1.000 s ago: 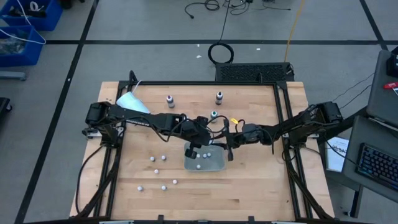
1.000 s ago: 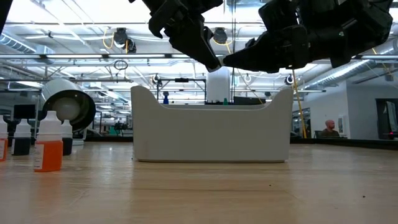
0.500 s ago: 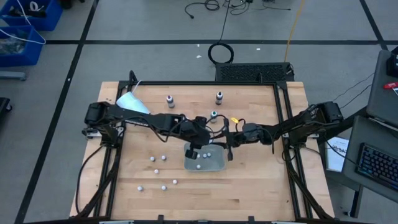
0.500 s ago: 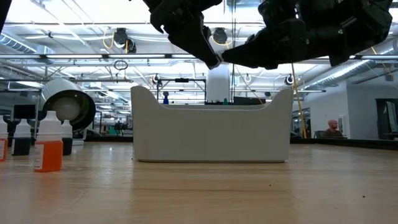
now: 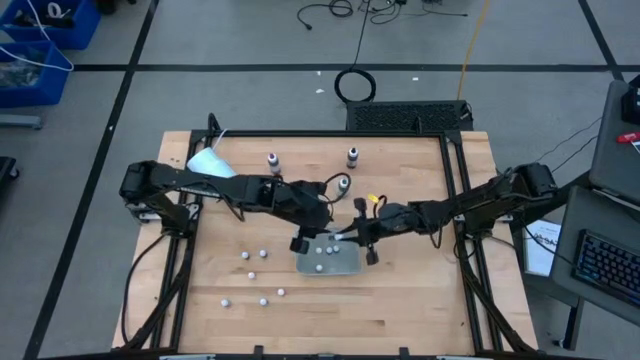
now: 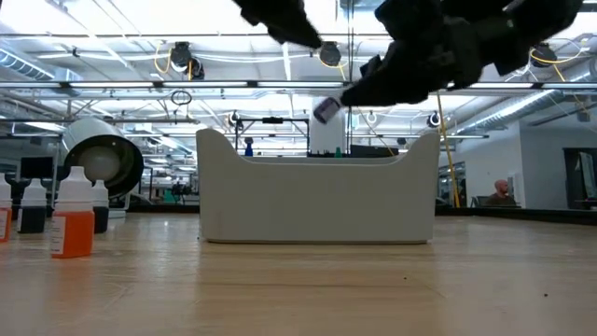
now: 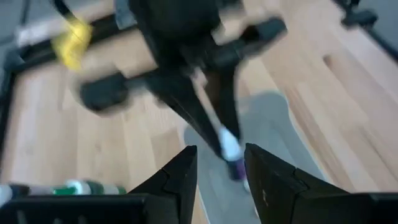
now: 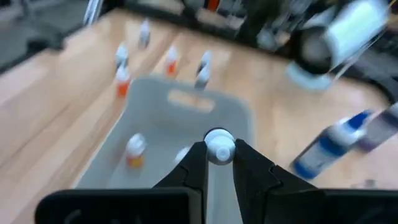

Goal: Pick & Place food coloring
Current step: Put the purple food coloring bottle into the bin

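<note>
Since the earlier frame, the left end effector (image 5: 300, 243) has let go and pulled away, its fingers (image 7: 180, 177) now parted and empty, while the right end effector (image 8: 217, 163) stays clenched on a tiny food coloring bottle (image 6: 326, 109), pinching its pale cap. That bottle has a dark purplish body and hangs tilted above the grey tray (image 5: 352, 264) at mid-counter (image 5: 420, 300). Other small bottles (image 5: 273, 161) stand upright well apart near the counter's far edge.
</note>
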You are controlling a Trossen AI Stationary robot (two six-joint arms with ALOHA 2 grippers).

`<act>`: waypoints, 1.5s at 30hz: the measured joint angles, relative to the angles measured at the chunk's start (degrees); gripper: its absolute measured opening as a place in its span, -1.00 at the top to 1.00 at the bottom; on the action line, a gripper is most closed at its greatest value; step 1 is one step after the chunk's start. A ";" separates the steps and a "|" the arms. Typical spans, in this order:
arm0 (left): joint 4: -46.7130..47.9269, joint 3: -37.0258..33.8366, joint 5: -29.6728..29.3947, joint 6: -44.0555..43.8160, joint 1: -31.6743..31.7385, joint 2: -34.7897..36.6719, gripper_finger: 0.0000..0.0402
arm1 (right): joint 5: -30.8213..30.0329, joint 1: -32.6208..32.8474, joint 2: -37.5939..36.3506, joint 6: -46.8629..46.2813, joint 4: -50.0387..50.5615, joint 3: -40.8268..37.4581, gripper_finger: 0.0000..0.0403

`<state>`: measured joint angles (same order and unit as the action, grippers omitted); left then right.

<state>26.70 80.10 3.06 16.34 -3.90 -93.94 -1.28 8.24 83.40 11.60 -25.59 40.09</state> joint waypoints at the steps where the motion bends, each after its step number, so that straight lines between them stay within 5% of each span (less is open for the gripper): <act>1: 0.32 0.04 0.01 0.00 0.02 0.32 0.31 | 0.00 0.61 -0.02 0.00 2.51 1.32 0.80; 12: 3.08 -0.06 0.17 1.81 -1.70 2.45 0.39 | -4.72 4.28 -0.15 -7.19 36.45 17.75 0.80; 17: 2.30 -1.51 3.67 3.56 -1.97 4.75 0.45 | -3.93 4.26 0.07 -10.53 42.65 19.44 0.80; 26: -17.95 -20.75 0.96 3.01 0.34 18.54 0.59 | -2.91 3.69 2.04 -12.47 44.42 19.79 0.80; 35: -40.60 -42.17 -0.17 0.45 2.45 34.62 0.76 | -1.30 1.36 11.25 -10.83 51.82 28.63 0.80; 45: -45.25 -49.09 -4.14 -0.60 2.49 40.37 0.81 | -1.10 1.08 21.41 -11.68 58.31 34.34 0.80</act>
<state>-18.55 31.01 -1.08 15.73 -1.41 -53.56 -2.38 9.32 104.81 -0.09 32.72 74.43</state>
